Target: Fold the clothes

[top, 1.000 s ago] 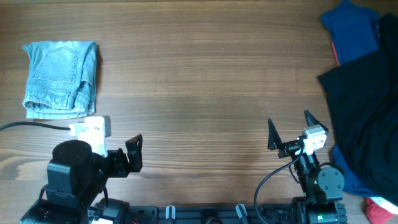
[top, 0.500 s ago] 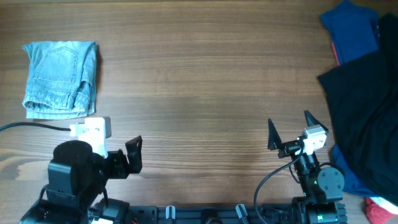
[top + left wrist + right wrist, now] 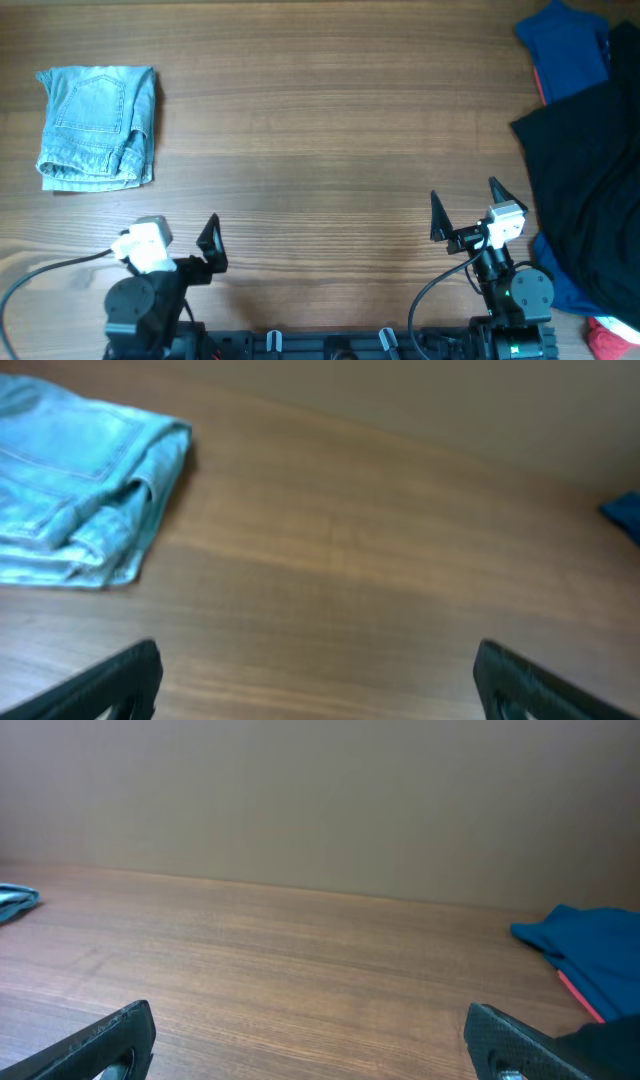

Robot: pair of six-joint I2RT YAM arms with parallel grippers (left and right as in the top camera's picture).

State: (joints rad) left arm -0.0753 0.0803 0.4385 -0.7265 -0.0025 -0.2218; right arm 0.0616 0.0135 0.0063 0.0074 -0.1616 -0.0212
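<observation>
- The folded pair of light blue faded denim shorts (image 3: 97, 127) lies ahead of my left gripper (image 3: 315, 682) and off to its left, well clear of the fingers.
- My left gripper's jaws are spread wide with nothing between them, over the brown wooden table (image 3: 320, 120).
- My right gripper (image 3: 465, 195) is just as wide apart and empty.
- To the right gripper's right, a large black garment (image 3: 590, 190) partly covers a dark royal-blue garment (image 3: 565, 45).
</observation>
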